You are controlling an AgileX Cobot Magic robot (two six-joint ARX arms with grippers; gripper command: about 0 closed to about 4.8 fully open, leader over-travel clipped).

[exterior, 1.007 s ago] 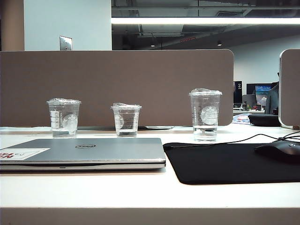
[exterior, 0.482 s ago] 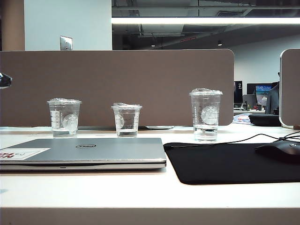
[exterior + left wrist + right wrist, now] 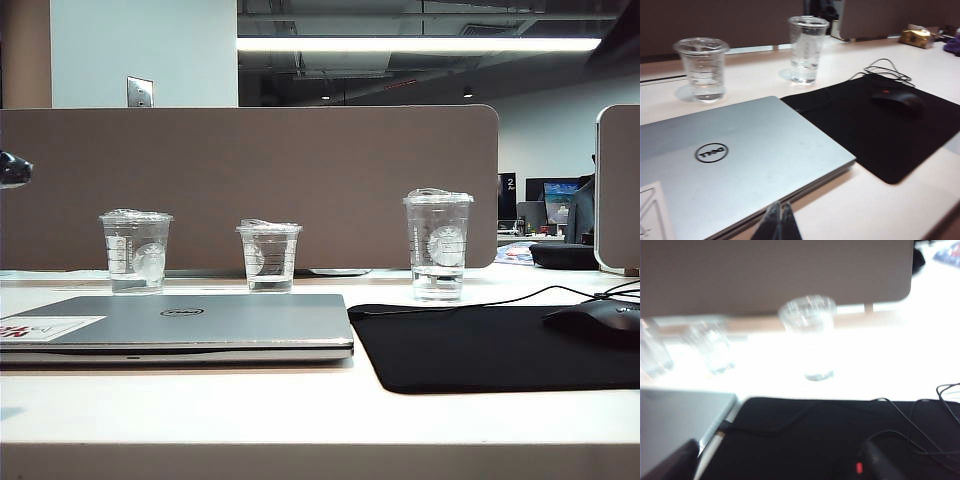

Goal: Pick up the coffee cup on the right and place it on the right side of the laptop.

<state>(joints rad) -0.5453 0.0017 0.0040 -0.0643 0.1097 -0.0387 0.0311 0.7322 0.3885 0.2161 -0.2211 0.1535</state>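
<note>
left hand [image 3: 780,222] seemingly pressed together by laptop [image 3: 740,160] | right hand [image 3: 671,461] (blurred, cropped) over mat [image 3: 815,440]: cannot tell

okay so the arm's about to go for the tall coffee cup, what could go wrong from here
1. The coffee cup is tall and narrow with water in it; a sideways bump could likely tip it.
2. The mouse cable runs along the black mouse pad just before the cup; the right gripper, fingers open, might snag it.
3. The spot right of the laptop is that mat, so the cup may land on its edge and wobble.
</note>
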